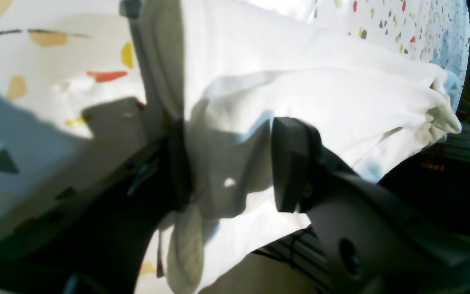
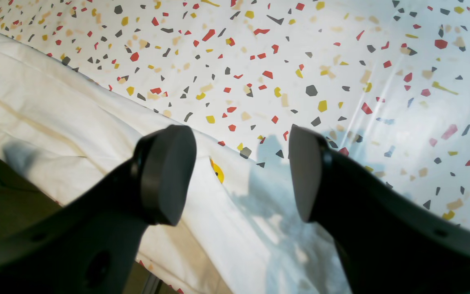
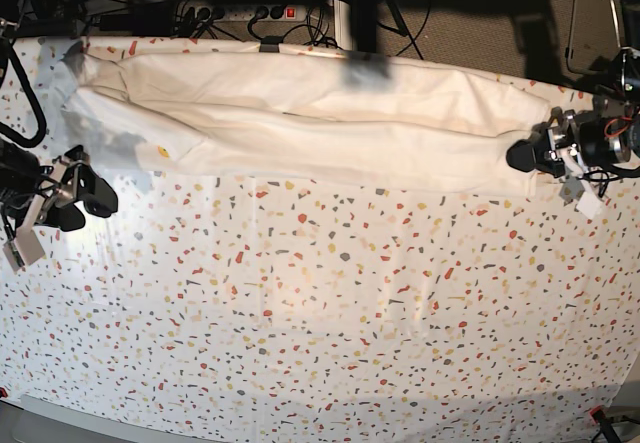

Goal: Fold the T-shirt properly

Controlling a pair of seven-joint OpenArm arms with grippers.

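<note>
Closing on T-shirt cloth, left pincer; only right-wrist view shows right pincer wide.

The white T-shirt lies stretched in a long folded band along the table's far edge

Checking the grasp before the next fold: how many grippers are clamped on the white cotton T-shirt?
0. The left gripper is still closing on the white cotton T-shirt at its end; the right gripper hangs open above the speckled table cover.
</note>
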